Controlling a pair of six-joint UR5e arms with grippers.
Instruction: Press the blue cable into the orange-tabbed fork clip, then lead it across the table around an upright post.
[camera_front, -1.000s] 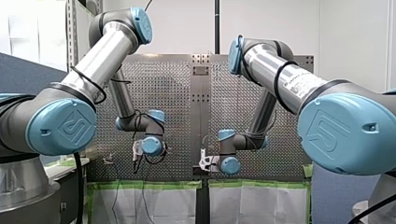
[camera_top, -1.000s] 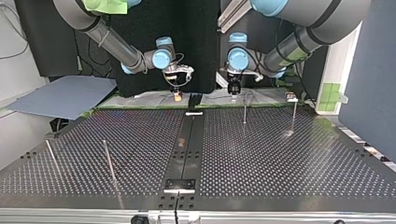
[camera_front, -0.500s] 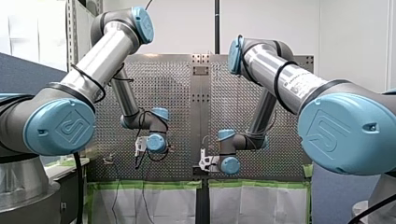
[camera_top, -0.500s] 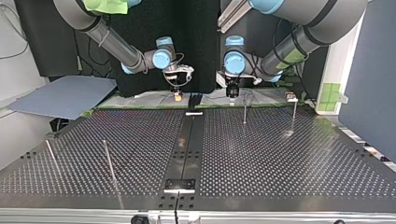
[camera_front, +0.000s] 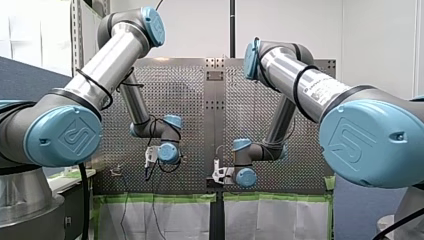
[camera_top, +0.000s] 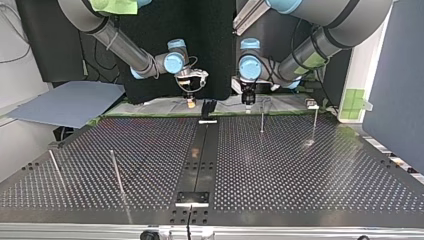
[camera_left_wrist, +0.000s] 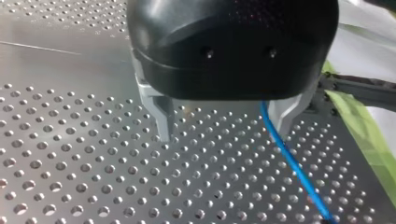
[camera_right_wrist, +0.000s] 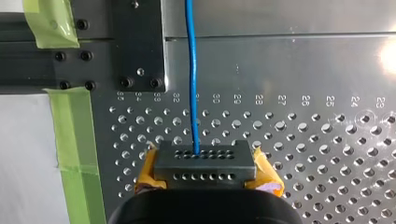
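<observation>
Right gripper (camera_right_wrist: 205, 176): yellow pads (camera_right_wrist: 149, 173) on either side of a black holed block that the cable (camera_right_wrist: 191, 70) runs into. The cable runs straight ahead over the table (camera_right_wrist: 303, 70), beside a black plate (camera_right_wrist: 140, 42) and green tape (camera_right_wrist: 74, 140).

Left gripper (camera_left_wrist: 224, 133): metal fingers (camera_left_wrist: 162, 119) spread. The cable passes just beside one finger, unpinched.

Top view: both grippers hang at the table's far edge, with a black fixture (camera_top: 208, 107) between them. Two posts (camera_top: 262, 121) stand near the left gripper, and two more stand well apart at the view's left.
</observation>
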